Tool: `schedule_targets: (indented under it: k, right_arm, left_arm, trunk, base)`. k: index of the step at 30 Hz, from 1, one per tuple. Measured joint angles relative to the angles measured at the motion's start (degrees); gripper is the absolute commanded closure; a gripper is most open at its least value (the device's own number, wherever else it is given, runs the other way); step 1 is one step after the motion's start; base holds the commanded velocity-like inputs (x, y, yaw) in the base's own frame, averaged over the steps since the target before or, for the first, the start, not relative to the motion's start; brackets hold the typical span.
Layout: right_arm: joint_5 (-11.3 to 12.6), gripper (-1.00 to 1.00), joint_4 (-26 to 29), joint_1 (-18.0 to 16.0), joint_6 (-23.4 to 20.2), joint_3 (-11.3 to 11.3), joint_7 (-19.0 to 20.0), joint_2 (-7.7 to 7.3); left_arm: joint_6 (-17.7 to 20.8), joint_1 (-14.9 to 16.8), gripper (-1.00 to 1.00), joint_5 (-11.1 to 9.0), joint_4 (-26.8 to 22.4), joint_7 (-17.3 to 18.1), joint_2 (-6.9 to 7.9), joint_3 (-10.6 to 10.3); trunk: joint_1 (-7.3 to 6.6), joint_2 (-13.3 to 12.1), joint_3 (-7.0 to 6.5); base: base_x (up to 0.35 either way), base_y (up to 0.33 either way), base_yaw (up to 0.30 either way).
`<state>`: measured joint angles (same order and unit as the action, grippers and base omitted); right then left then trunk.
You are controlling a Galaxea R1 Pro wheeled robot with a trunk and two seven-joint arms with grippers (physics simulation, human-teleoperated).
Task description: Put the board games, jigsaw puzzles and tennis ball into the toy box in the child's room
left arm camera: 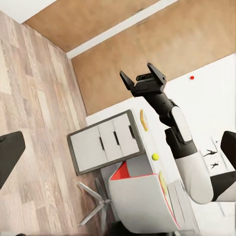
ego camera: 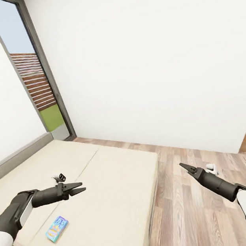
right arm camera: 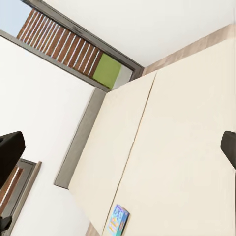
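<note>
Bed [ego camera: 110, 189] fills the lower left of the head view, a low cream mattress with a seam running down its middle and a grey headboard along its left edge. One board game [ego camera: 57, 228], a small flat box with a bright blue and multicoloured cover, lies flat on the mattress near the lower left corner of the frame, just below the left gripper [ego camera: 81, 187]. That gripper hangs over the bed pointing toward the right of the frame, its two dark fingers spread a little apart with nothing between them. The small dark object [ego camera: 60, 177] just above the gripper is part of the left arm, its wrist camera.

The right gripper [ego camera: 184, 166] shows at the lower right of the head view, over the wooden floor [ego camera: 194, 215] and clear of the bed, pointing up and to the left. From there its fingers look close together, but the left wrist view shows the right gripper [left arm camera: 141, 73] from the front with its fingers spread and empty.

In the left wrist view a yellow-green tennis ball [left arm camera: 155, 156] rests on a white tabletop [left arm camera: 142, 164], beside a grey drawer unit [left arm camera: 105, 141] and near a white chair with a red inside [left arm camera: 140, 199] at the bottom centre.

The right wrist view looks across the bed [right arm camera: 172, 147], with the board game [right arm camera: 116, 221] at the bottom centre of that frame.

A tall window [ego camera: 30, 70] stands at the upper left of the head view.
</note>
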<state>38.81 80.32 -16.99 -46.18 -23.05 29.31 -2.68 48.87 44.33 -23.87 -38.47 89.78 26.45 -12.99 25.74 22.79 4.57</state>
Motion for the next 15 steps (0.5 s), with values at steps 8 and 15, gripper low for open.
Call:
schedule_targets:
  k: [8,15]
  right_arm:
    - [0.0,-1.0,0.0,0.0,0.0,-0.1,0.0,-0.06]
    - [0.0,-1.0,0.0,0.0,0.0,-0.1,0.0,-0.07]
  left_arm:
    - [-0.1,0.0,-1.0,0.0,0.0,0.0,0.0,0.0]
    - [0.0,0.0,-1.0,-0.1,0.0,0.0,0.0,0.0]
  trunk:
    - [0.01,0.0,-0.17]
    - [0.0,0.0,-0.32]
  base:
    - [-0.02,0.088,-0.276]
    - [-0.061,0.07,-0.276]
